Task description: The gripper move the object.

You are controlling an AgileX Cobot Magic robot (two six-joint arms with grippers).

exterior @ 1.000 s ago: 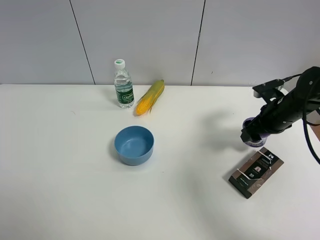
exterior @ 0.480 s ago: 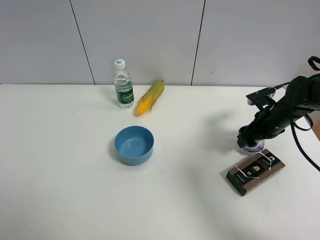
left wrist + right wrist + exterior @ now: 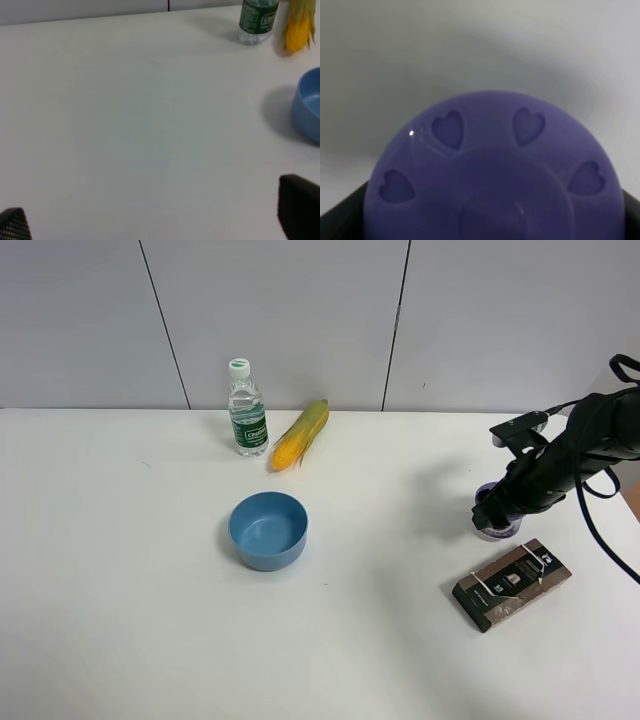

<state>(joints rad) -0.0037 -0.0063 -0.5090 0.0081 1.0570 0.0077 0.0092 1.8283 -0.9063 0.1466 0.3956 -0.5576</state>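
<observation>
Your R gripper (image 3: pixel 492 512) sits down over the purple-lidded tub (image 3: pixel 500 531), on the right side of the table (image 3: pixel 120 620), w/ the arm coming in from the right edge. On the R wrist cam the heart-embossed lid (image 3: pixel 495 175) fills most of the view. One dark finger (image 3: pixel 335 222) lies hard against its rim and another shows at the opposite side. So the jaws read as pinching the tub across its width. That makes sense for a short round tub: hold it by the wall, not by the flat lid. Can't tell if the tub rests on the table or is just off it.

Your L gripper (image 3: pixel 156 220) has its jaws spread wide w/ nothing btw them. It's over bare tabletop and doesn't show in the high view.

Room to move:
- The brown packet (image 3: pixel 511 583) lies just beside the tub on the near side, so that's your tightest clearance.
- The table's right edge is also near.
- Toward the centre there's a wide bare stretch btw the tub and the blue bowl (image 3: pixel 268 530).
- The water bottle (image 3: pixel 246 420) and corn cob (image 3: pixel 300 434) stand at the back, well apart from the tub.

My read: the centre is the easy way. Mind the trailing cables near the packet.
</observation>
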